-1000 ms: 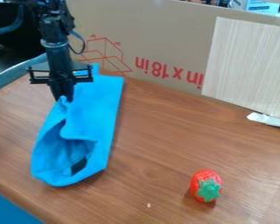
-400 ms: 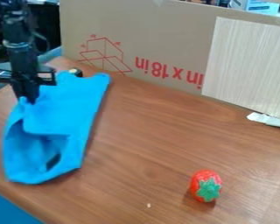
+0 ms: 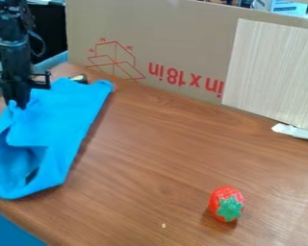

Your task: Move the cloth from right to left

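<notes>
Camera view: we have the fingers [image 3: 18,102] pinched on the cloth [image 3: 58,127], well left of the strawberry [image 3: 226,204]; we judge the move nearly done, with only release remaining.

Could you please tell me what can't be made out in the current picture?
All in the camera view:
- Cloth: its left part is cut off by the left edge.
- Gripper: its side bar runs out at the left edge.
- Dark patch in the cloth's fold: too small to identify.
- Dark object behind the cloth: partly covered by it.
- Pale speck: too small to name.
</notes>
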Motion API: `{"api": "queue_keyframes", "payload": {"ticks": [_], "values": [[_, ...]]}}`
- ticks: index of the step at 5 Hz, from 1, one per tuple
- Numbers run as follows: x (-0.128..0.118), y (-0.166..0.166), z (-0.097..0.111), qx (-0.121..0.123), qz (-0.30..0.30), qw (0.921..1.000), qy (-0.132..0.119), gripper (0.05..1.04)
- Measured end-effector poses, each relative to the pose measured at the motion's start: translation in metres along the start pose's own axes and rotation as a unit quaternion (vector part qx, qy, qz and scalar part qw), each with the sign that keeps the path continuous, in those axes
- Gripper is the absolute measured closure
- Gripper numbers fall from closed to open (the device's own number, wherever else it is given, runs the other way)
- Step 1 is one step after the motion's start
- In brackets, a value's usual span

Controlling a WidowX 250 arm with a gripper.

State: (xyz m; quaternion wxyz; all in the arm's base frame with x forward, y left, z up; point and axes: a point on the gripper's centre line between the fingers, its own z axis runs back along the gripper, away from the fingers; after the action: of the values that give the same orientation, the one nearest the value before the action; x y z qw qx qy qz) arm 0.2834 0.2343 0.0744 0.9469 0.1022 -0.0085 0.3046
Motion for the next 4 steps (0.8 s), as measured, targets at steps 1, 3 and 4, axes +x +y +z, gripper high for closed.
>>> {"api": "queue_keyframes", "payload": {"ticks": [1, 3, 4], "values": [[0.010, 0.013, -0.007, 0.039, 0.031, 0.9984, 0.027, 0.947], [0.014, 0.034, -0.008, 0.137, 0.112, 0.9843, 0.006, 0.406], [0.006, 0.031, -0.015, 0.134, 0.134, 0.9818, 0.005, 0.164]]}}
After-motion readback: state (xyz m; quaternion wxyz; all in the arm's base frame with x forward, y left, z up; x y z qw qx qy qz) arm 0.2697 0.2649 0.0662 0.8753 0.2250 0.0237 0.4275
